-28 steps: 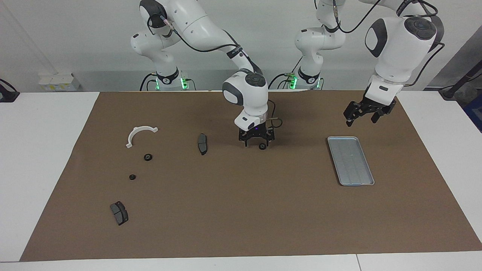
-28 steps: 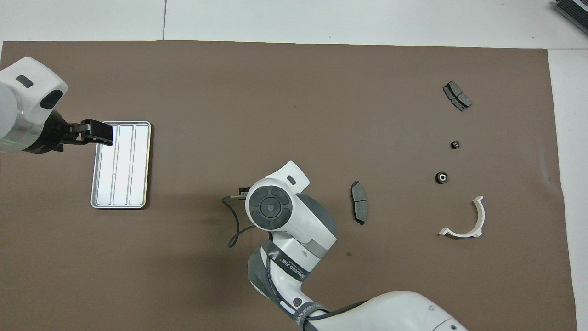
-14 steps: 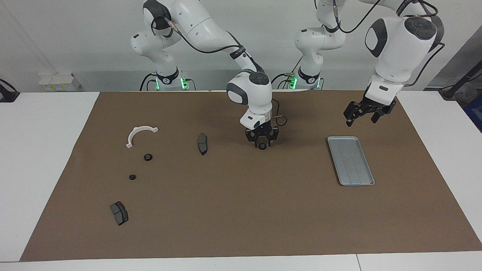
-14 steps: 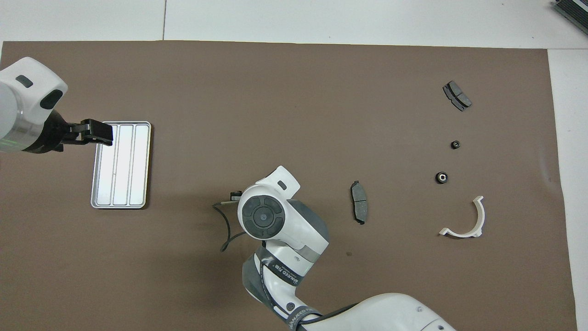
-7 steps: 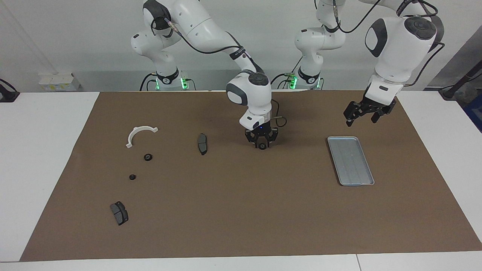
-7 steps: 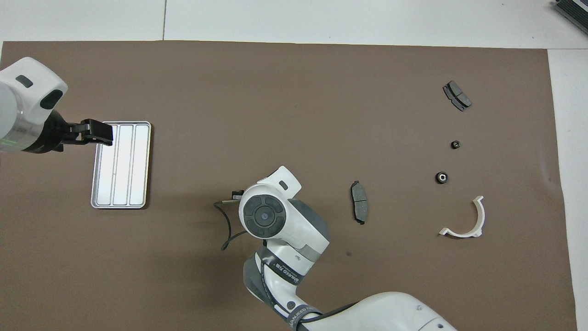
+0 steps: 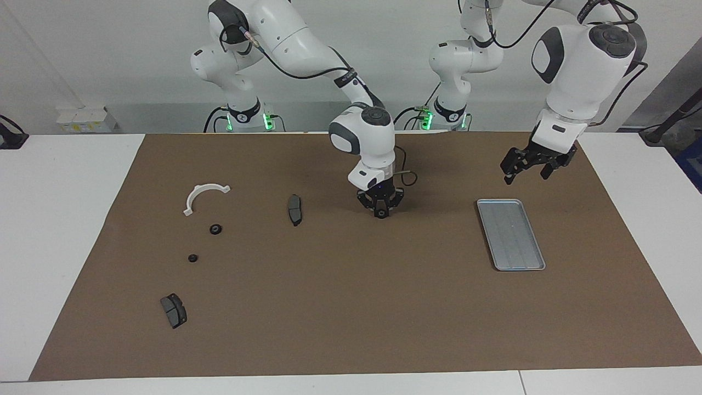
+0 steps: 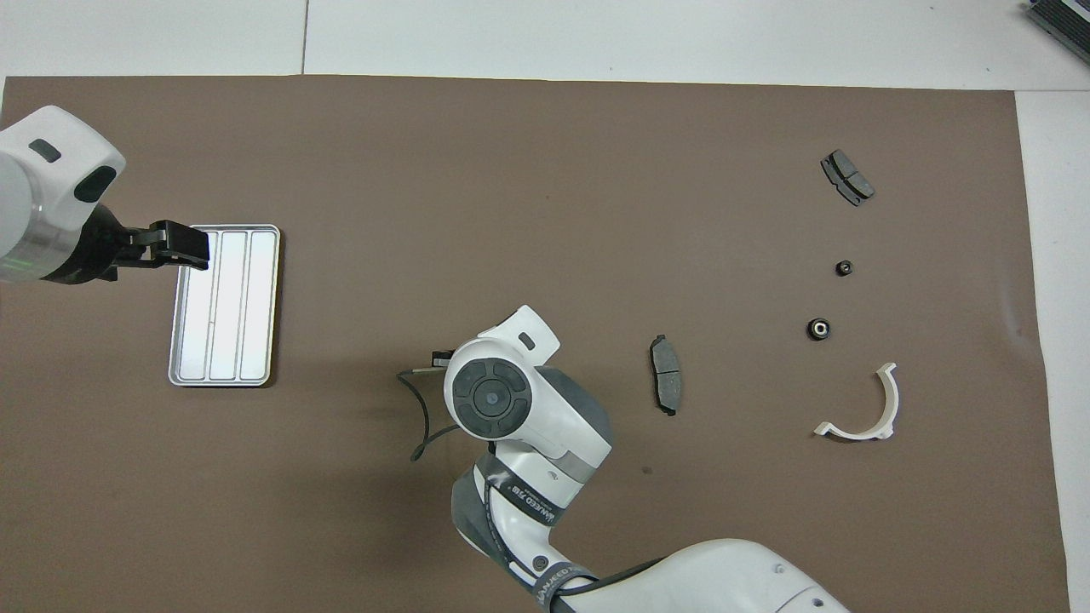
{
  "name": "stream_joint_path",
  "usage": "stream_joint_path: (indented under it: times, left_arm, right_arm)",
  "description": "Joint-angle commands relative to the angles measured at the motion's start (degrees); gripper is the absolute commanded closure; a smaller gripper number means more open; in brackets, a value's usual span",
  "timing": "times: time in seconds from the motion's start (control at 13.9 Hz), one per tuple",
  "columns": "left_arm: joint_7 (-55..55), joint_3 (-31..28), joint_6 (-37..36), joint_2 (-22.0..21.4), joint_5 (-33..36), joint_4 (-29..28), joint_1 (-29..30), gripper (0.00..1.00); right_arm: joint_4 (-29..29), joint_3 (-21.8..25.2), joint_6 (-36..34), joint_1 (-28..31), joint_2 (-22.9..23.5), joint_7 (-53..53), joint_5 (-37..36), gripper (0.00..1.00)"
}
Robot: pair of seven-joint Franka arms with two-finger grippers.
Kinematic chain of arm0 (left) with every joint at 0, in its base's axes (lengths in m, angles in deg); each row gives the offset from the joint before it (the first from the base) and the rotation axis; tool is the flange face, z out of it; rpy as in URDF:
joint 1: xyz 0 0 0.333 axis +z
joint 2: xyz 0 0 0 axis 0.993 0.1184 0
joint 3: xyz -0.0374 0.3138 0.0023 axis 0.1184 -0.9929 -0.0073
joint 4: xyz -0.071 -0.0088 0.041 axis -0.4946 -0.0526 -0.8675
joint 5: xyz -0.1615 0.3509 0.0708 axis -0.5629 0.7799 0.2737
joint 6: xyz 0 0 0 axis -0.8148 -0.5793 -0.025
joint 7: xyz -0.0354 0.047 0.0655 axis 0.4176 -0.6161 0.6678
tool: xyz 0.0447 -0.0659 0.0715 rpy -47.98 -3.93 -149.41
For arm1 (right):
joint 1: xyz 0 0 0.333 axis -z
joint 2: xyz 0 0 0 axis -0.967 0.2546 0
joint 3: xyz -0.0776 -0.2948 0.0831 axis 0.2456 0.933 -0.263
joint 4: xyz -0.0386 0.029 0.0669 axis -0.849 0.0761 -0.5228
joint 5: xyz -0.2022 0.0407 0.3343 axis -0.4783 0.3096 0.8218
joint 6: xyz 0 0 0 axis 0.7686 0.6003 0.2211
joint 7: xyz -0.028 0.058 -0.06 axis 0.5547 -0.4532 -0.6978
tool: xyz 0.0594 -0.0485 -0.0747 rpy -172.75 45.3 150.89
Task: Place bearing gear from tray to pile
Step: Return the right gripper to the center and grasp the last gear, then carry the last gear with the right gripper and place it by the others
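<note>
Your right gripper (image 7: 380, 213) clamped on bearing gear (image 7: 380, 213) mid-mat, between tray (image 7: 510, 234) and pile (image 7: 207, 206); left gripper (image 7: 529, 166) apart, waiting over tray's end away from the robot.

Only partly legible lettering on the right arm's dark wrist band (image 8: 530, 502).

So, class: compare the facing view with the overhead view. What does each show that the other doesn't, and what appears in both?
Facing view only: the right gripper closed on the small black bearing gear mid-mat, plus both arm bases.
Overhead view only: a dark ribbed object at the frame's corner; here the right wrist hides gripper and gear.
Both: the empty tray, the open left gripper waiting by it, the white half-ring bracket, brake pads, two small round bearings.
</note>
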Motion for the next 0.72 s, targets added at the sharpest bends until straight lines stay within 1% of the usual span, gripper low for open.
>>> stream_joint_path:
  times: [0.0,0.07,0.29,0.5,0.65]
  left_arm:
    - [0.2,0.2,0.0,-1.5,-0.6,-1.6,0.5,0.00]
    - [0.2,0.1,0.1,-1.5,-0.6,-1.6,0.4,0.00]
    - [0.2,0.2,0.1,-1.5,-0.6,-1.6,0.5,0.00]
    - [0.2,0.2,0.1,-1.5,-0.6,-1.6,0.5,0.00]
    - [0.2,0.2,0.1,-1.5,-0.6,-1.6,0.5,0.00]
  right_arm:
    - [0.5,0.4,-0.7,2.3,-3.6,1.7,-1.8,1.00]
    - [1.4,0.4,-1.6,4.2,-5.9,0.4,-1.9,1.00]
    - [8.0,0.2,-1.6,12.1,-13.7,-7.1,-1.9,1.00]
    - [12.2,0.2,-1.5,19.2,-17.2,-14.1,-1.9,1.00]
    - [12.8,0.2,-1.5,24.0,-17.2,-20.4,-1.8,1.00]
